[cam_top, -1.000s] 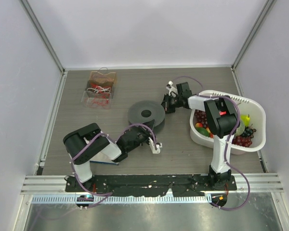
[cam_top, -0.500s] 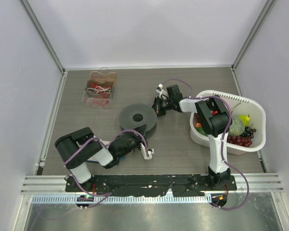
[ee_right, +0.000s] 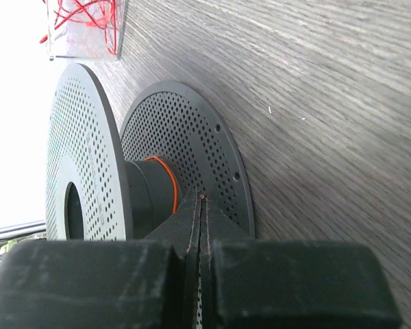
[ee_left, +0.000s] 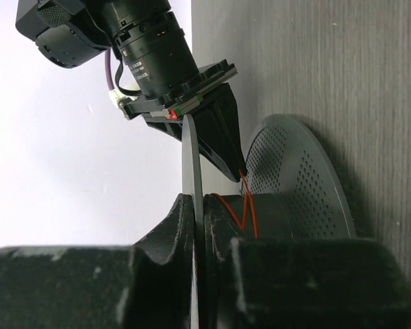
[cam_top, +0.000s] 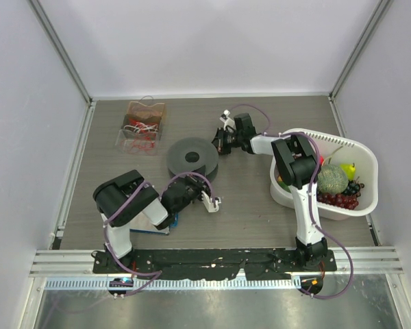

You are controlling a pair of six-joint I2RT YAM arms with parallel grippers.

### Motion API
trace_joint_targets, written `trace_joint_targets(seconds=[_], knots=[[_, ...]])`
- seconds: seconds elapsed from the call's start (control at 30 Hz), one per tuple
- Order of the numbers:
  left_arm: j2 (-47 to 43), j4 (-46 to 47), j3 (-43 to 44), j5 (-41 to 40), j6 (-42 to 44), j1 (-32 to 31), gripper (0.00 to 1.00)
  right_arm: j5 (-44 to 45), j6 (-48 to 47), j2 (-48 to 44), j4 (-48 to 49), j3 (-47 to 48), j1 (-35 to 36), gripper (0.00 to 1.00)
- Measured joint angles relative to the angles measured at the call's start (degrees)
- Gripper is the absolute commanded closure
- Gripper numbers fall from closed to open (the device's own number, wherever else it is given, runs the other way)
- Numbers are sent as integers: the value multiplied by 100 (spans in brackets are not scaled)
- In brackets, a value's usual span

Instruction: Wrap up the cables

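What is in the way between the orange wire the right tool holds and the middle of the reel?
Nothing visible. The right tool pinches the orange wire right beside the hub, reaching in between the reel's discs, and the wire runs straight onto the hub.

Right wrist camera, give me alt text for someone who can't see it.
The right pincer, shut on an orange-red cable, reaches between the two perforated flanges of a grey spool whose hub carries a turn of cable. The spool rests on a wood-grain table, with a clear box of red wires beyond.
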Motion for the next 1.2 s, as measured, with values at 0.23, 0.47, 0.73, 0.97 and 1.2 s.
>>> trace_joint_targets(seconds=[0.23,0.47,0.73,0.97,1.2], knots=[[236,33,-26,63,87,-4,81,-24,17,166,105,70,2,99],[251,28,-39,125,101,-4,72,-57,20,190,151,92,11,99],[260,4,-87,610,122,-109,61,-2,33,214,289,212,68,99],[243,7,-195,765,125,-140,56,4,28,214,293,219,70,97],[26,-111,-411,964,72,-308,53,74,17,214,293,256,61,89]])
